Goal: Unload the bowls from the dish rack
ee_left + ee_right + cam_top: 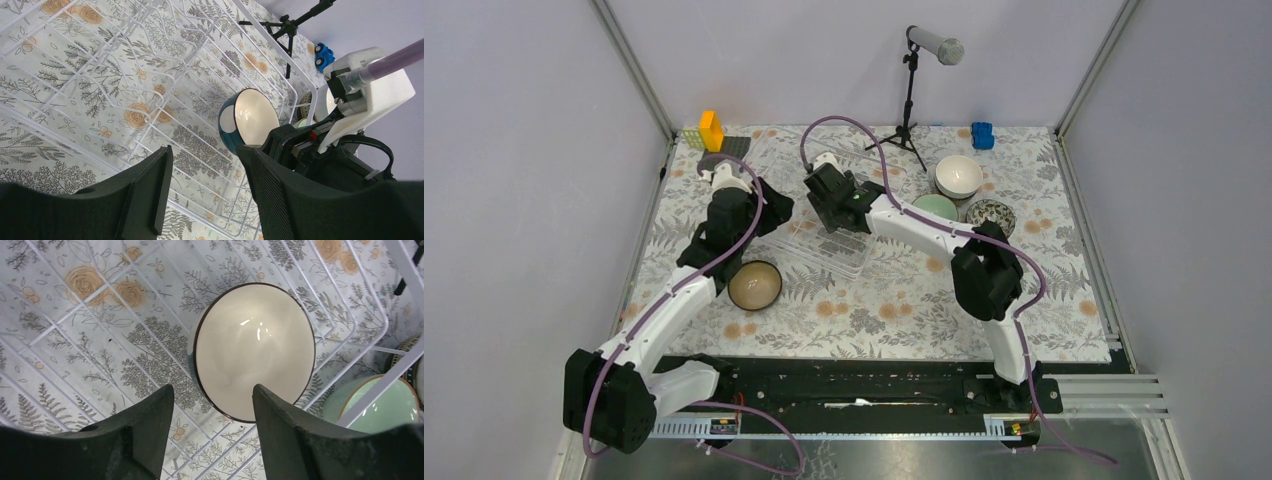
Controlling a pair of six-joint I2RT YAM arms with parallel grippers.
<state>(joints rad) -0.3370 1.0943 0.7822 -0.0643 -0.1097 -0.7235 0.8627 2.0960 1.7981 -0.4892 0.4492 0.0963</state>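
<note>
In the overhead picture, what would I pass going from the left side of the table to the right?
Orange block → brown bowl → dish rack → pale green bowl → patterned bowl.

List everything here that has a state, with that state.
dish rack, holding one bowl.
teal bowl, in the dish rack, ungripped.
left gripper, open, empty.
right gripper, open, over the teal bowl.
brown bowl, upright on the table.
green bowl, upright on the table.
white bowl, upright in a dark patterned bowl.
</note>
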